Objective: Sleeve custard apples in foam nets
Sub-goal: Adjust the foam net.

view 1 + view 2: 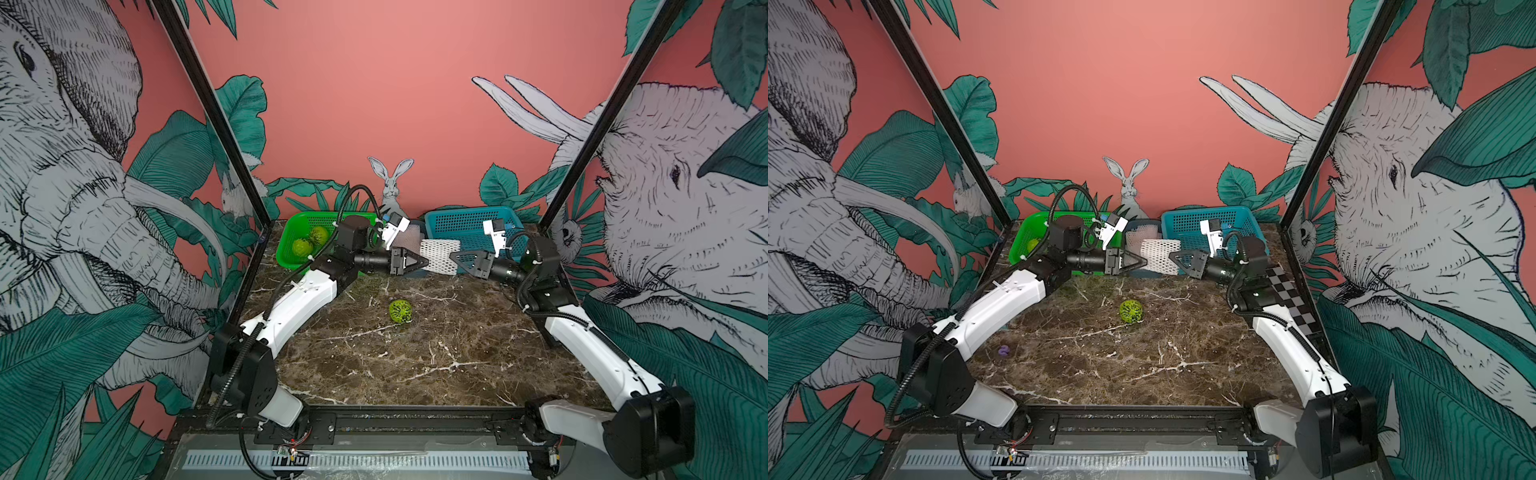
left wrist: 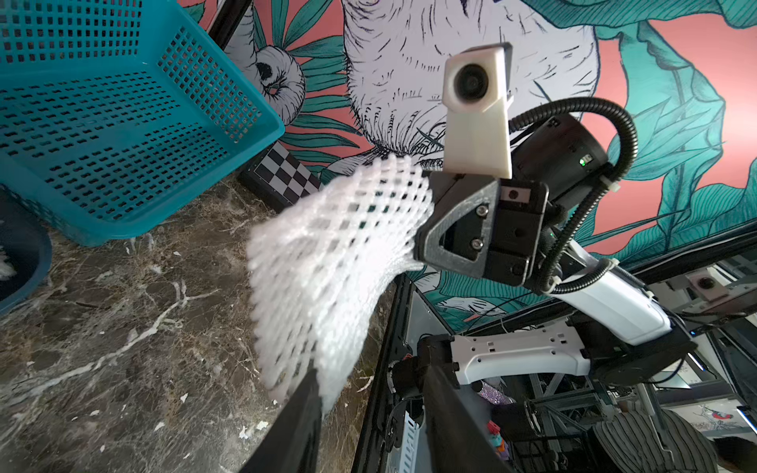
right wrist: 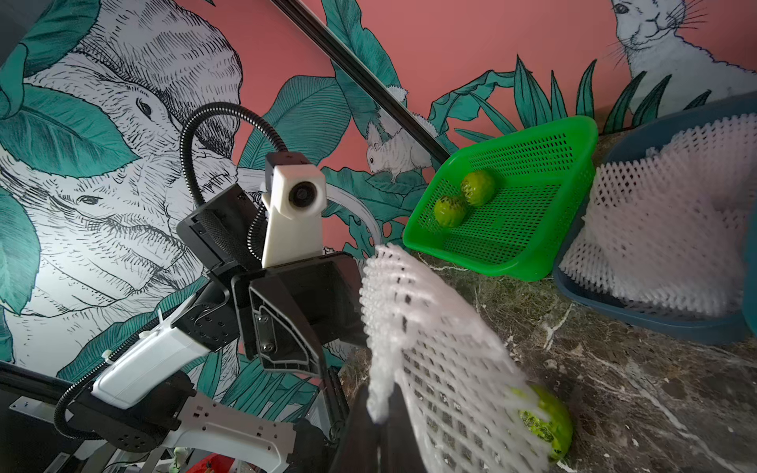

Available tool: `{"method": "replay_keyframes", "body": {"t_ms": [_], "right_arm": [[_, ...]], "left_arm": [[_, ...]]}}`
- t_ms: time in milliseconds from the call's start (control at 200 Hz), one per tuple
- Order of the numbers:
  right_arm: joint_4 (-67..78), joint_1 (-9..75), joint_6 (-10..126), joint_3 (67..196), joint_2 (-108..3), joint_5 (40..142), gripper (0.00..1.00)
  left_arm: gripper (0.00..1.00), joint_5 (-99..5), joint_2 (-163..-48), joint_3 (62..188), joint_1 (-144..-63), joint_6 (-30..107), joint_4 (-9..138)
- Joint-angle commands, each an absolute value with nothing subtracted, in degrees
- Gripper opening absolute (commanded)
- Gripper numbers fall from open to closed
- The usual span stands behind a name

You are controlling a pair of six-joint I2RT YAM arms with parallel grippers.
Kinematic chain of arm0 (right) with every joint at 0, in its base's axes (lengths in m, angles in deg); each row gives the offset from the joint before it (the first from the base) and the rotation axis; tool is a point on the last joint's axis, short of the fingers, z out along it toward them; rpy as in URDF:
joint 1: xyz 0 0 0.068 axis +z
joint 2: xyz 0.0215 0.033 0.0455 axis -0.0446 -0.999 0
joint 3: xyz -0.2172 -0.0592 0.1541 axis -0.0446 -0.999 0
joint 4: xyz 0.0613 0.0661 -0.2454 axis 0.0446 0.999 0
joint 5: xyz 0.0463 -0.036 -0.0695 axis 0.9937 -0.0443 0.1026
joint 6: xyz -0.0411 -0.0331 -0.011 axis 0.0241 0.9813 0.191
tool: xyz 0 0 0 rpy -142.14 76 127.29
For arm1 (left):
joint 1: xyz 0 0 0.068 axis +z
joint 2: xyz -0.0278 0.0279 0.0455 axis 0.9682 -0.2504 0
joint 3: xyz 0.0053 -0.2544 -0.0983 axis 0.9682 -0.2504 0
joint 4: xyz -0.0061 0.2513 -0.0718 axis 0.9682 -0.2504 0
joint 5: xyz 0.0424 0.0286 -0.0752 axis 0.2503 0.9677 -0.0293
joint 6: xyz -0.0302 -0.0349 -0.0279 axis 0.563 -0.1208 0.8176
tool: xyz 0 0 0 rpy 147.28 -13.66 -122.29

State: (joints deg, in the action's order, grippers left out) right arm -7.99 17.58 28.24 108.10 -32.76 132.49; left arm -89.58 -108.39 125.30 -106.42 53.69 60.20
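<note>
A white foam net (image 1: pixel 439 255) hangs above the back of the table between my two grippers, seen in both top views. My right gripper (image 3: pixel 383 413) is shut on one edge of this net (image 3: pixel 442 348). My left gripper (image 2: pixel 370 376) is open at the net's other end (image 2: pixel 327 266), with one finger (image 2: pixel 303 409) touching its edge and the other clear of it. One custard apple (image 1: pixel 400 311) lies loose on the marble table below and in front of the net. Two more custard apples (image 3: pixel 449 211) (image 3: pixel 477 187) lie in the green basket (image 3: pixel 532 262).
A dark blue tub (image 3: pixel 639 315) at the back centre holds spare foam nets (image 3: pixel 663 229). A teal basket (image 1: pixel 465 211) stands at the back right. A checkerboard strip (image 1: pixel 1291 299) runs along the right edge, and a small purple object (image 1: pixel 1003 351) lies near the left arm.
</note>
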Motion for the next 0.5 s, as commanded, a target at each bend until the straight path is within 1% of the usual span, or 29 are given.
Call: {"method": "replay_keyframes", "body": {"t_ms": [0,55,240,365,450,495], "right_arm": [[-13.4,18.2,26.2,108.2,-32.1,133.8,0.0],[-15.8,18.2,24.2,107.8,-32.4,134.7,0.0],[-15.4,18.2,24.3,108.4,-32.8,135.9,0.0],[-17.7,18.3,22.8,107.6,-33.0,136.5,0.0],[-24.1,18.3,18.6,106.6,-33.5,137.6,0.0],[-25.0,18.3,18.0,106.7,-33.8,138.1,0.0]], "left_arm": [[0.48,-89.2,-108.2,125.3,-106.3,54.8,63.2],[0.52,-88.7,-108.7,125.4,-106.3,54.7,63.0],[0.49,-87.0,-109.1,125.5,-106.3,55.5,63.9],[0.55,-86.0,-109.1,125.7,-106.3,55.4,64.1],[0.55,-85.6,-109.3,125.9,-106.3,55.2,63.8],[0.55,-85.6,-109.4,126.1,-106.3,55.3,63.7]]}}
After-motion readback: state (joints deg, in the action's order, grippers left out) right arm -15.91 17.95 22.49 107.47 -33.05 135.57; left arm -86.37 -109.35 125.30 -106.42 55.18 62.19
